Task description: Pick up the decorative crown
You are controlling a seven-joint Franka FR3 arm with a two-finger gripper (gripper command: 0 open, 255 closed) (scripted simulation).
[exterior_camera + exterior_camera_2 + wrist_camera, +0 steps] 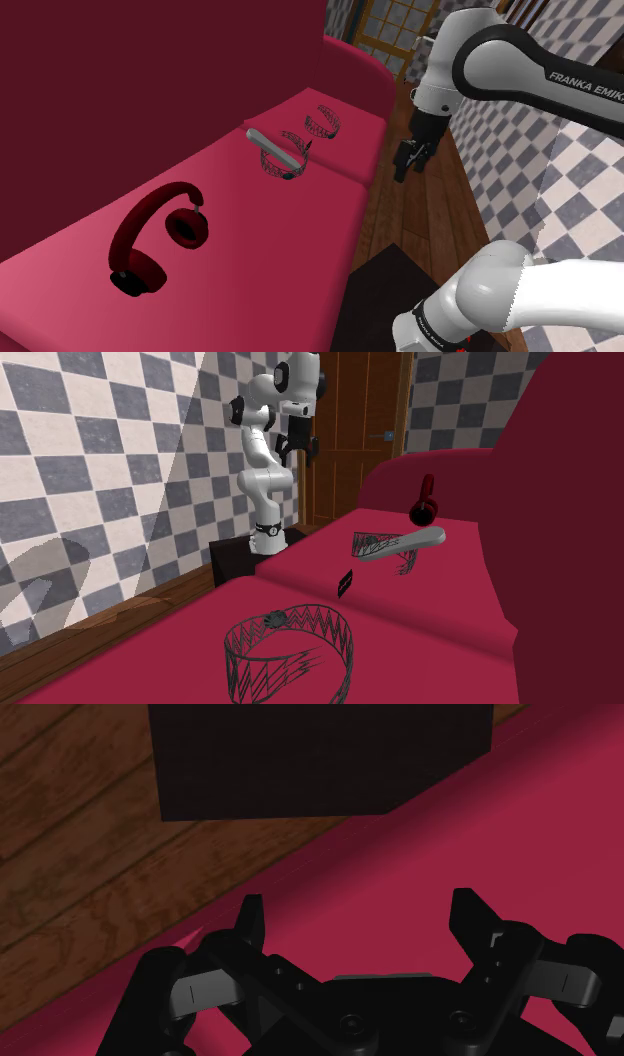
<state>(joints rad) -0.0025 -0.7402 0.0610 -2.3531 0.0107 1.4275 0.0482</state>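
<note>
Crimson sofa [260, 235] cushions serve as the surface, running from the lower left to the upper middle of the shoulder view. A white arm [500, 50] arches in from the upper right, its hand hanging over the wooden floor [80, 854] beside the sofa's edge, well apart from everything on the seat. In the wrist view the fingers [252, 919] stand apart with nothing between them. Dark red headphones [187, 228] lie at the lower left. Two wire crowns sit at the upper middle: the far crown [322, 122] lies bare, while the near crown [282, 172], just below and left of it, has a grey bar [272, 146] across it. Which one is meant I cannot tell. Either looks light, thin-wired and easily bent. A gentle pinch across the band, one finger inside the ring, seems safest.
</note>
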